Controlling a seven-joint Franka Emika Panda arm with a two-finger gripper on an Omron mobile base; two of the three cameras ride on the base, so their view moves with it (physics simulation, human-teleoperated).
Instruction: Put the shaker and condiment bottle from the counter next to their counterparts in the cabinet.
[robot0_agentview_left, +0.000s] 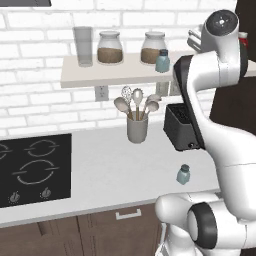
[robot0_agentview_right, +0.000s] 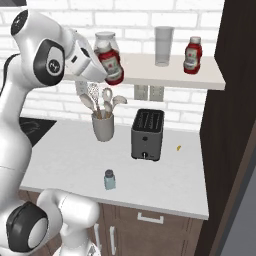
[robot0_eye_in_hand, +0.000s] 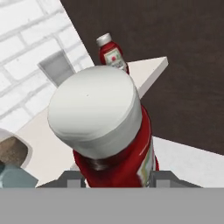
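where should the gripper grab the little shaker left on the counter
Around the pale body of the shaker, just under its dark cap, coming straight down from above. It stands upright on the counter with open space all round, so nothing blocks a top approach.

Glossy red plastic-looking condiment bottle (robot0_eye_in_hand: 131, 153) with a smooth matt pale cap; clear glass jars (robot0_agentview_left: 110, 47) (brown filling) on the matt beige shelf slab (robot0_agentview_right: 165, 75); dull dark metal toaster (robot0_agentview_right: 147, 134); rough white brick wall (robot0_agentview_left: 40, 45).

White arm (robot0_agentview_right: 30, 100) raised high, wrist bent forward, jaws clamped on the condiment bottle (robot0_agentview_right: 111, 62).
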